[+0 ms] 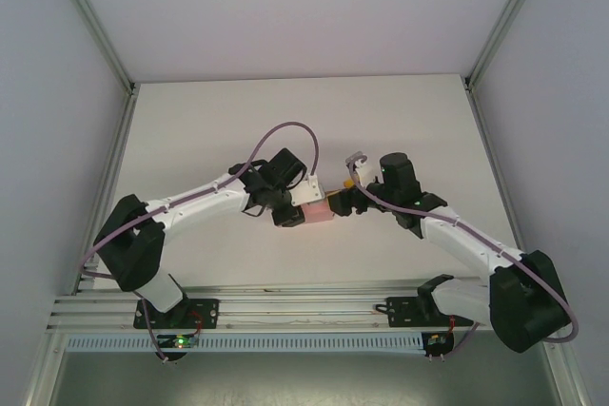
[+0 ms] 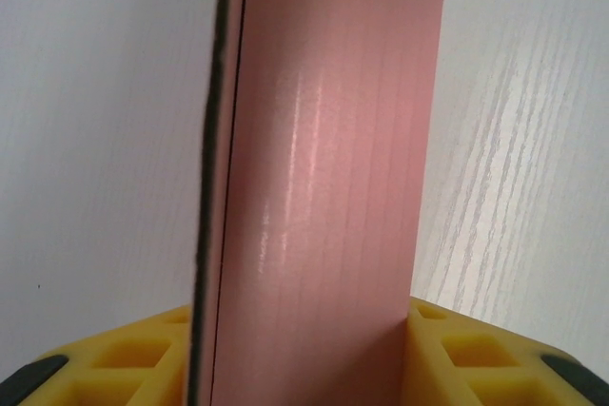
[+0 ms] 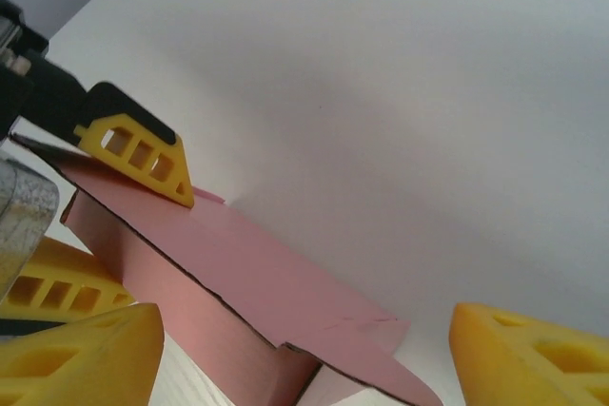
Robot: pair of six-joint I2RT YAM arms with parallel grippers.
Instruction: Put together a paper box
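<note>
The paper box (image 1: pixel 319 210) is a small pink card box held just above the white table at its middle. My left gripper (image 1: pixel 297 206) is shut on it: in the left wrist view the paper box (image 2: pixel 324 187) stands pinched between the yellow fingers (image 2: pixel 471 349). My right gripper (image 1: pixel 344 195) is at the box's right end. In the right wrist view the right gripper (image 3: pixel 304 368) is open, its yellow fingertips (image 3: pixel 528 358) wide apart. The near end of the paper box (image 3: pixel 247 263) lies between them with a loose flap (image 3: pixel 381 368) sticking out, touching neither. A left-gripper finger (image 3: pixel 143 154) presses on the box's top.
The white table (image 1: pixel 304 121) has grey walls at the back and both sides. An aluminium rail (image 1: pixel 285 311) with both arm bases runs along the near edge. A purple cable (image 1: pixel 285 130) loops above the left wrist.
</note>
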